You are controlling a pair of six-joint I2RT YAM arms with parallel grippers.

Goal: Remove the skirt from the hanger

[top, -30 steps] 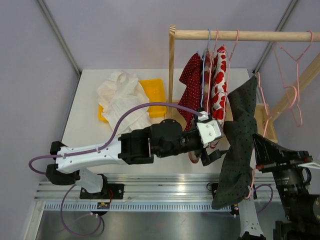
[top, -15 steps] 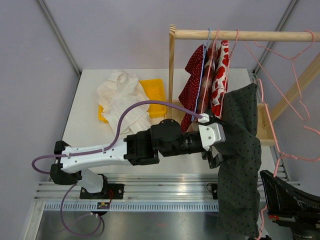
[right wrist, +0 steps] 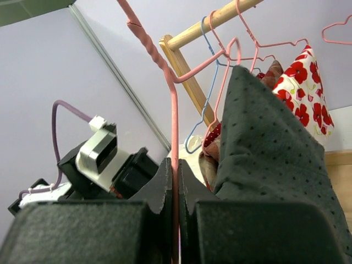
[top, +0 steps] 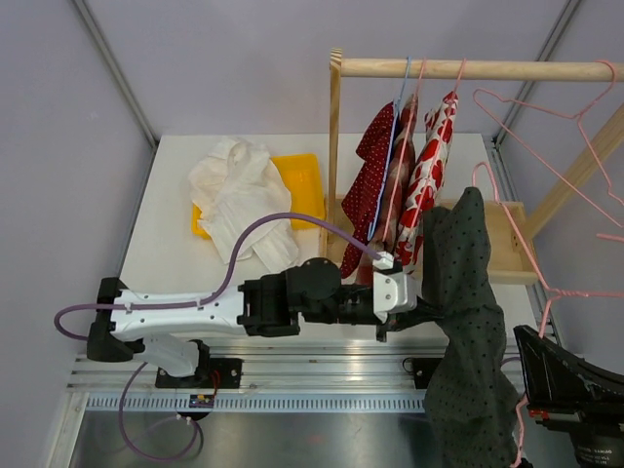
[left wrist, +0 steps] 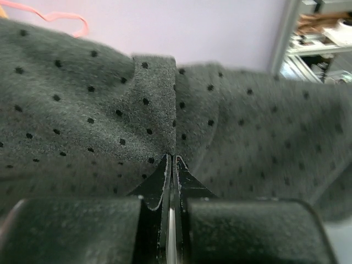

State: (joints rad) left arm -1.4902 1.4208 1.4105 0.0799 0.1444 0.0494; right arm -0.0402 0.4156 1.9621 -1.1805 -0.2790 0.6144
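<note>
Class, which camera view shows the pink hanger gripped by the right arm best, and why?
The right wrist view: the pink hanger runs up from between the right gripper's jaws to its twisted neck, beside the dotted skirt. The top external view shows only thin wire; the left wrist view just a pink curl above fabric.

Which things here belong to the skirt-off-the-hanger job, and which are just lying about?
In the job: dotted skirt, pink hanger, left gripper pinching the skirt, right gripper clamping the hanger wire.
Just about: red garments, wooden rail, white cloth, yellow tray.
</note>
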